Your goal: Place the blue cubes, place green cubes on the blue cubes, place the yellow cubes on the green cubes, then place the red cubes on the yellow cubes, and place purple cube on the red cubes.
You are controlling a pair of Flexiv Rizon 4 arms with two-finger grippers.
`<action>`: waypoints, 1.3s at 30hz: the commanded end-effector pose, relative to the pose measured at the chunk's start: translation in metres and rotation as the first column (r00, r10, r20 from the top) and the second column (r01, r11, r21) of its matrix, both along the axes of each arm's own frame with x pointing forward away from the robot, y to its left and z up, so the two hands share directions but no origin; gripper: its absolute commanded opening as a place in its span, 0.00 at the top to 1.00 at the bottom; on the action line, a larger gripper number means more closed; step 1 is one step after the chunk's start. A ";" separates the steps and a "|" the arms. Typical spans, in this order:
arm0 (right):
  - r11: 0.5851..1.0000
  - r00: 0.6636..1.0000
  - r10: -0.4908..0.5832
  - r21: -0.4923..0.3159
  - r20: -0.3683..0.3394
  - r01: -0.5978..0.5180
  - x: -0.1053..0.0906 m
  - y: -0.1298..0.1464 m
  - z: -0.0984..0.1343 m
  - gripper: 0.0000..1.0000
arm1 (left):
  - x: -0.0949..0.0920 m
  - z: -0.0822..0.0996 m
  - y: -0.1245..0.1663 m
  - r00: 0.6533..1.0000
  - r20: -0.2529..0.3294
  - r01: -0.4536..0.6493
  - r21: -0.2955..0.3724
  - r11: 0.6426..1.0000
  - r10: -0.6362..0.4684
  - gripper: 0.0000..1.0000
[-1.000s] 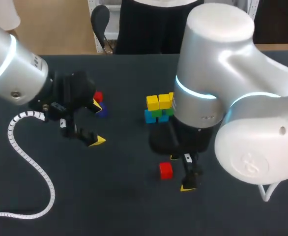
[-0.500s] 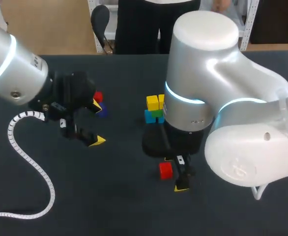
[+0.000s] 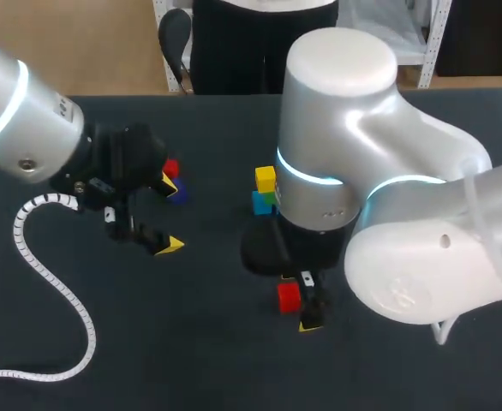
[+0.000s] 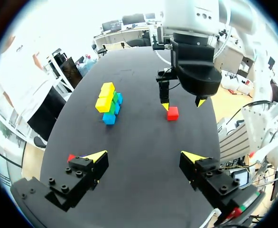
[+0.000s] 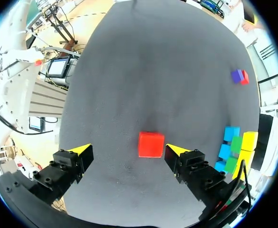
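A red cube [image 3: 289,295] [image 5: 151,144] [image 4: 172,113] lies on the dark table [image 3: 217,342]. My right gripper [image 3: 298,301] [image 5: 128,150] hovers just above it, open; the cube shows between the yellow tips, nearer one finger, untouched. The stack [image 3: 265,193] [image 4: 109,104] [image 5: 235,148] has blue cubes at the bottom, green in the middle and yellow cubes on top, partly hidden behind my right arm in the head view. A second red cube [image 3: 170,168] and a purple cube [image 3: 177,194] [image 5: 236,75] sit beside my open, empty left gripper [image 3: 167,214] [image 4: 144,156].
My right arm's bulky body [image 3: 345,171] covers the table's middle right. A white coiled cable [image 3: 50,274] from the left arm lies over the table's left front.
My right arm has swung left, bringing its open gripper from beside the red cube to over it and hiding more of the stack. The left arm has stayed still.
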State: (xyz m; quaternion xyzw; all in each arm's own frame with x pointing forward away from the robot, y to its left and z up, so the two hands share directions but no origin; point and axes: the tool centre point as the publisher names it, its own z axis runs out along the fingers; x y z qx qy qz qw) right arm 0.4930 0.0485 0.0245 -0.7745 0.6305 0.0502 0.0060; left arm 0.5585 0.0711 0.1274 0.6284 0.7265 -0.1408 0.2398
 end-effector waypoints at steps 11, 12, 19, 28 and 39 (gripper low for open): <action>1.000 1.000 -0.023 0.009 0.008 0.023 0.007 -0.001 -0.010 0.00 | 0.000 0.000 0.002 1.000 0.000 0.006 -0.007 1.000 -0.006 0.00; 1.000 1.000 -0.026 0.006 0.006 0.026 0.008 -0.001 -0.010 0.00 | 0.000 0.000 0.002 1.000 0.000 0.006 -0.007 1.000 -0.006 0.00; 0.999 0.999 -0.036 -0.007 0.007 0.037 0.012 -0.002 -0.010 0.00 | 0.000 0.000 0.002 1.000 0.000 0.006 -0.007 1.000 -0.006 0.00; 0.999 0.999 -0.042 -0.017 -0.010 0.042 0.019 0.000 -0.013 0.00 | 0.000 0.000 0.002 1.000 0.000 0.006 -0.007 1.000 -0.006 0.00; 0.999 0.999 -0.037 -0.033 -0.016 0.037 0.022 0.007 -0.018 0.00 | 0.000 0.000 0.002 1.000 0.000 0.006 -0.007 1.000 -0.006 0.00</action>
